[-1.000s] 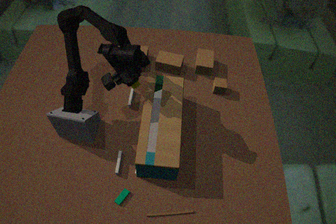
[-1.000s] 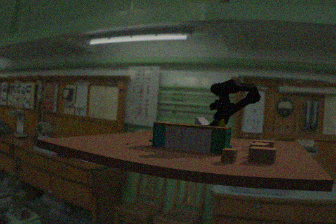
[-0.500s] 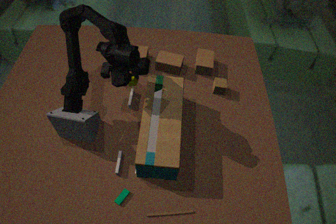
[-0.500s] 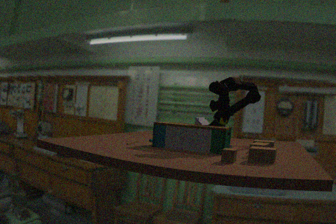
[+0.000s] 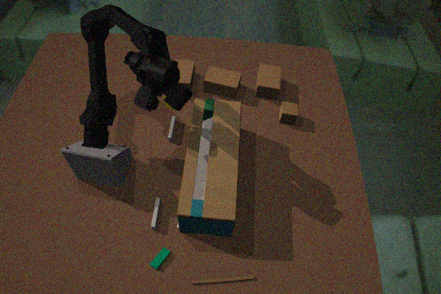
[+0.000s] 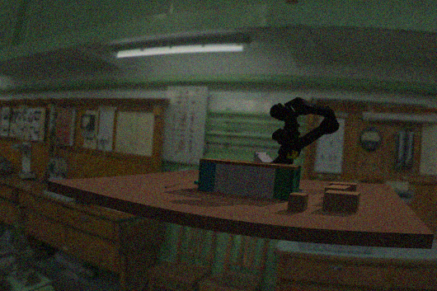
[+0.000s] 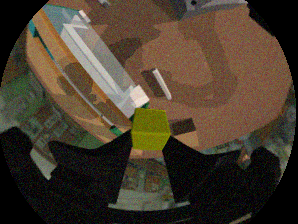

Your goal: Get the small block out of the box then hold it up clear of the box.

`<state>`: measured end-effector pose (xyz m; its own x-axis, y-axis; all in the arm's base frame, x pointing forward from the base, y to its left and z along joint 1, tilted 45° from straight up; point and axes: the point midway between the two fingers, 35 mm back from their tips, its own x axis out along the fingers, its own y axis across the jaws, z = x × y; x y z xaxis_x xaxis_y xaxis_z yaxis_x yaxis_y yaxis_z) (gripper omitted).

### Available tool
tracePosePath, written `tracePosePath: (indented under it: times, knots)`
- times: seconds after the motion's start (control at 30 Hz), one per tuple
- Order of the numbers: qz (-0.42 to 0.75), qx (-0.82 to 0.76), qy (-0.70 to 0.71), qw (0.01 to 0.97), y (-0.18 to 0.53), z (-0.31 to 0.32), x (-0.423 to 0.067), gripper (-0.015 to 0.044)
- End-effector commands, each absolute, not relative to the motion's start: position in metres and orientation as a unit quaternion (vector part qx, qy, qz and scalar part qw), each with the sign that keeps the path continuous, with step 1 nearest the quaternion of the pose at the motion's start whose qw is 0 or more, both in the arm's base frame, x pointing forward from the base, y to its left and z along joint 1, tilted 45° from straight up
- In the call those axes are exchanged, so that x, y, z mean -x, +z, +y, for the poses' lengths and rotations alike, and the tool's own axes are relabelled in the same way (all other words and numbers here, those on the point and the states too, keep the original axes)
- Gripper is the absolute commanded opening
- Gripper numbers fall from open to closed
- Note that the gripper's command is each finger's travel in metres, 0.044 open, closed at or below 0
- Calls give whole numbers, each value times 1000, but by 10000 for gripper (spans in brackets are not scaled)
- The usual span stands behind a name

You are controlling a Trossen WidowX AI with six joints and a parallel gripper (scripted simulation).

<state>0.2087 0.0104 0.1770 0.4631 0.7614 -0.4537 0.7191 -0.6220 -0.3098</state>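
The top camera is looking steeply down on the box (image 5: 216, 179) from high up; the exterior one is viewing it sidelong from afar; the wrist one is hanging close above it.

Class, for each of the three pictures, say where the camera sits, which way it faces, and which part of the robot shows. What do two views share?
Top: high above the brown table, looking down; whole black arm and grey base.
Exterior: low, off the table's edge, facing sideways at the long tan box; arm behind it.
Wrist: on the gripper, looking past its dark fingers.
Shared: top and wrist show the long tan box.
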Motion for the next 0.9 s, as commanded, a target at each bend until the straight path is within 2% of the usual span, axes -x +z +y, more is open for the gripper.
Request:
tracePosePath:
  times: [0.0,0.17,0.87]
  knots:
    - [-403,853,311,117,183,6,-210,0]
    - [-379,844,333,183,186,4,-210,0]
    - [-379,844,333,183,186,4,-210,0]
